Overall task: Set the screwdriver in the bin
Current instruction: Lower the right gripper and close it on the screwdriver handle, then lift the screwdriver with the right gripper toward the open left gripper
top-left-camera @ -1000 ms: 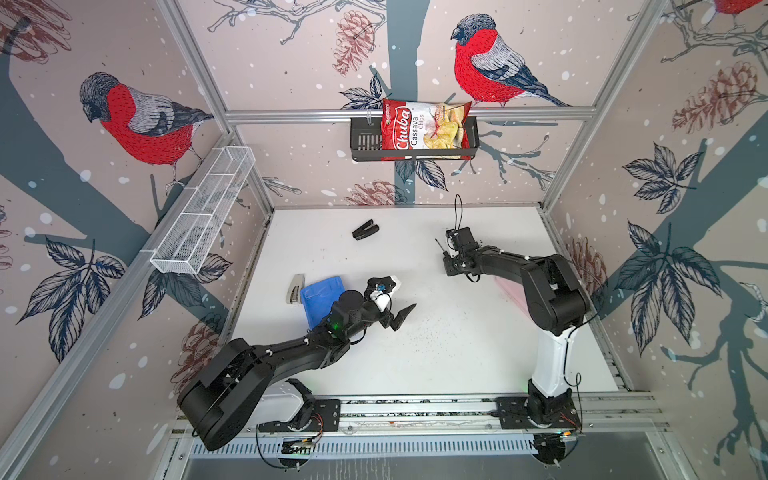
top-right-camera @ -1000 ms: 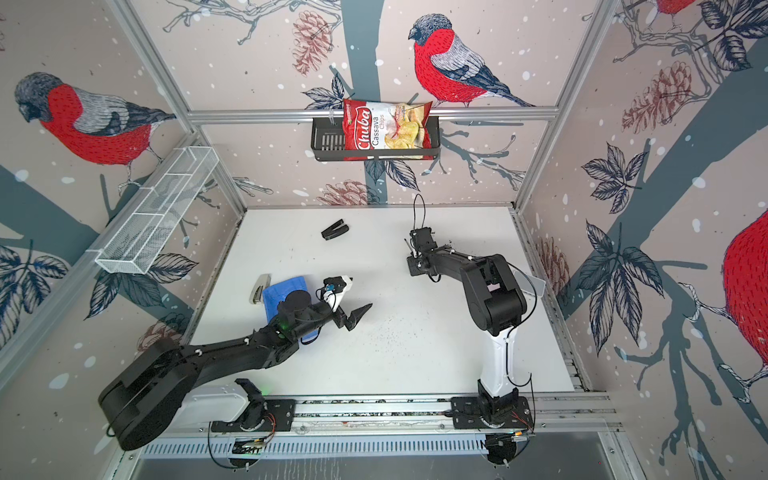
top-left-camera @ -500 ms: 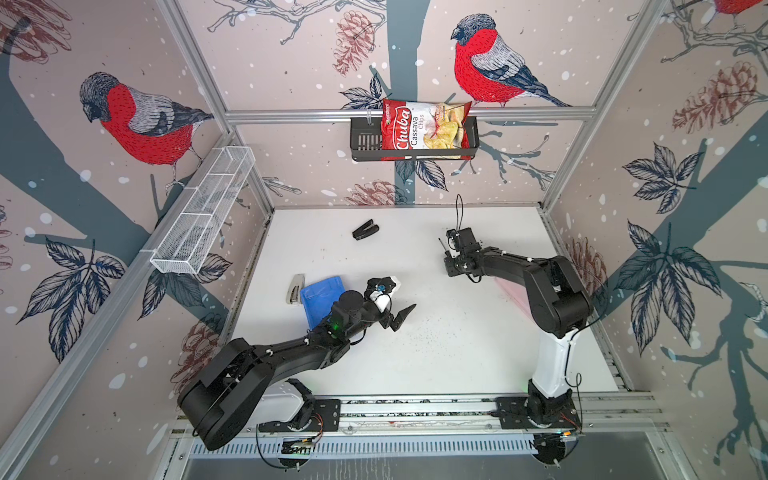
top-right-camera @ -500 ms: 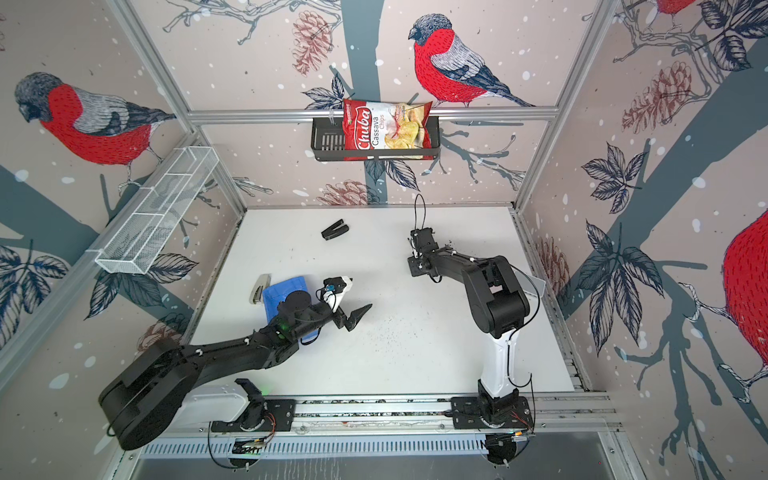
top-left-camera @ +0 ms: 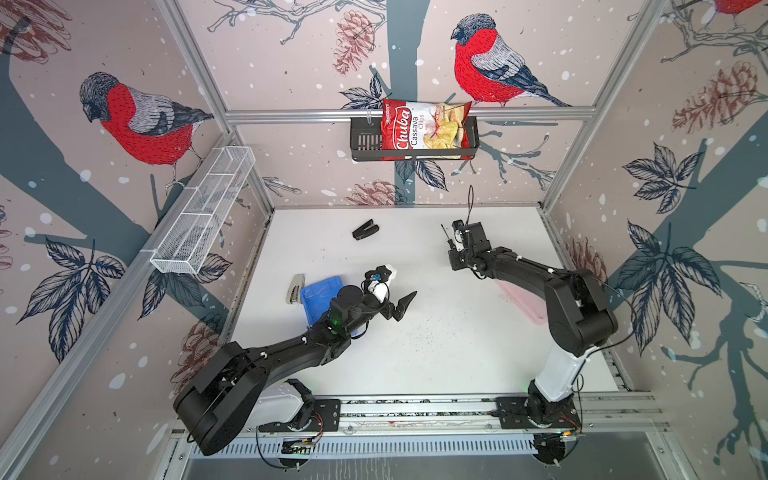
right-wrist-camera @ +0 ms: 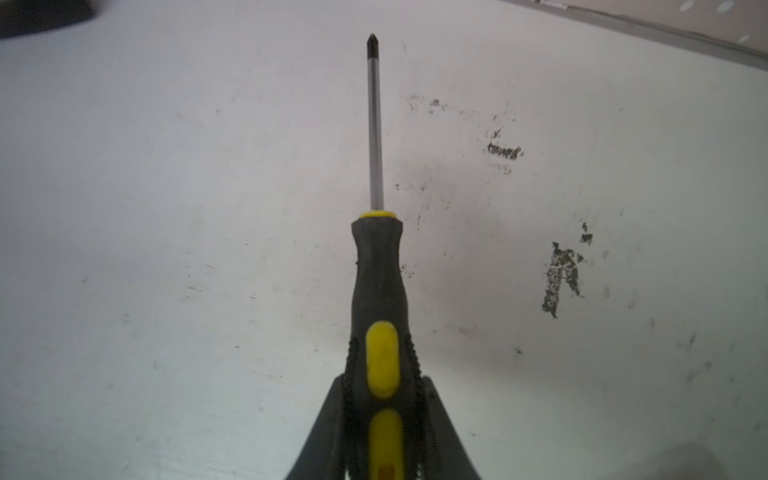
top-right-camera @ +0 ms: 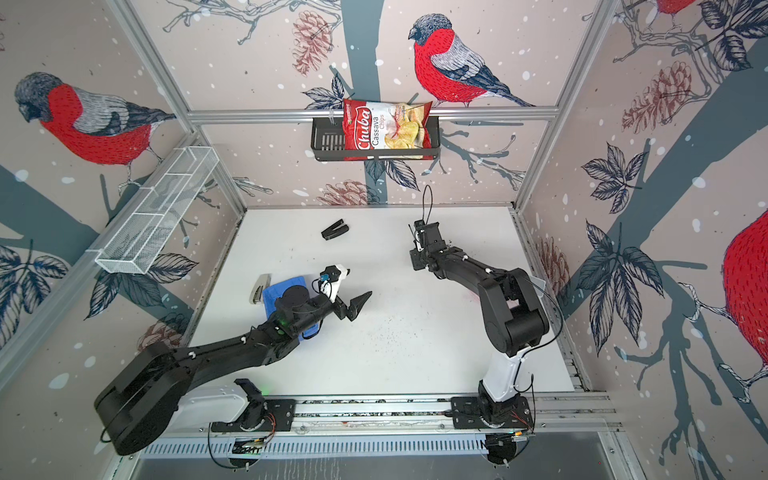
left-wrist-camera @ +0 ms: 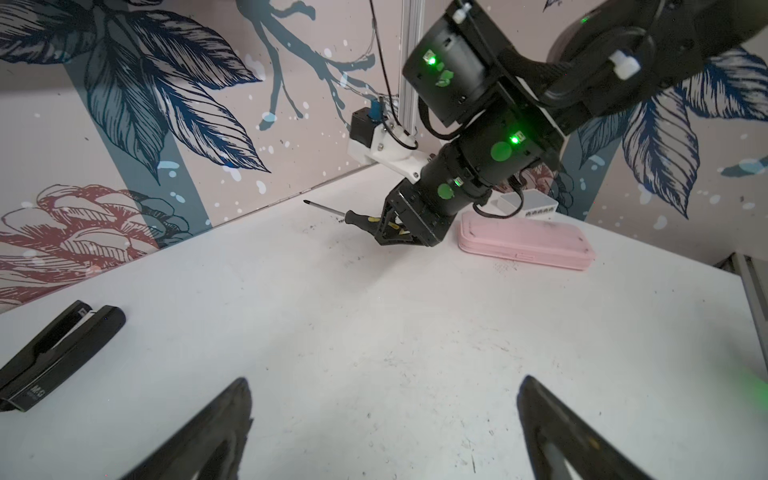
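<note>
the right gripper (right-wrist-camera: 383, 380) is pressed together on the screwdriver (right-wrist-camera: 376, 270), its two dark fingers (right-wrist-camera: 328, 415) pinching the lower part of the black and yellow handle from either side. the thin metal shaft points straight out ahead of the fingertips, towards the back wall. the left wrist view shows the tool held low and nearly level over the white table (top-left-camera: 457, 353), near its far right part; whether the tip clears the surface cannot be told. just beside this gripper lies a flat pink case (left-wrist-camera: 523, 245). the left gripper (left-wrist-camera: 385, 380) is spread wide with nothing between its fingers, hovering near the middle of the table. the blue bin (top-left-camera: 318, 291) sits on the left side of the table, partly covered by the left arm in both top views and well apart from the screwdriver. a silver stapler (top-left-camera: 295, 286) lies just beside the bin's left wall, and a black stapler (top-left-camera: 365, 230) lies towards the back. on the back wall, a black rack (top-left-camera: 363, 143) holds a bag of chips (top-left-camera: 424, 131).
</note>
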Robot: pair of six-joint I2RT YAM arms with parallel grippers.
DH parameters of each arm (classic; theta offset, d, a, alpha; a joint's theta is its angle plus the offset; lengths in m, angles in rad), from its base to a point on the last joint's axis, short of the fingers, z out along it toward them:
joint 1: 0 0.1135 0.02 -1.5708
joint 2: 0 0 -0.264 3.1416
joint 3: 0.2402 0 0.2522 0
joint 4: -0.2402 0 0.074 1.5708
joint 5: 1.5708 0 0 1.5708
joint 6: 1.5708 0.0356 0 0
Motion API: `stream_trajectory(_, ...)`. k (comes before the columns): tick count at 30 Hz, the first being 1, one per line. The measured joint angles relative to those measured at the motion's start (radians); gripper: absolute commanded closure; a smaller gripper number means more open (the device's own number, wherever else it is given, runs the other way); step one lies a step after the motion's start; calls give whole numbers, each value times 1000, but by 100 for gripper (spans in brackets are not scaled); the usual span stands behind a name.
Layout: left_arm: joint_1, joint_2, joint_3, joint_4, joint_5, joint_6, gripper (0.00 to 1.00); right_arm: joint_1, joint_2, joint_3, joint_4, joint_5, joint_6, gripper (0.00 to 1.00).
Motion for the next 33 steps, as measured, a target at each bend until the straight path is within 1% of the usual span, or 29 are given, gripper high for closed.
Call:
stream_trajectory(6, 40, -45, 40, -21, -30, -113, 2, 6, -122, -47, 47, -45, 5, 99)
stream_trajectory(13, 133, -97, 71, -27, -26, -347, 2, 21, -239, -74, 101, -134, 1, 100)
stream_trajectory(24, 153, -119, 131, 8, 3, -585, 2, 98, -324, -97, 230, -332, -42, 100)
stream_trajectory(28, 154, -96, 155, 57, 10, -651, 2, 130, -327, -90, 257, -408, -59, 100)
stream_trajectory(33, 154, -42, 194, 95, 55, -709, 2, 151, -326, -77, 283, -479, -76, 100)
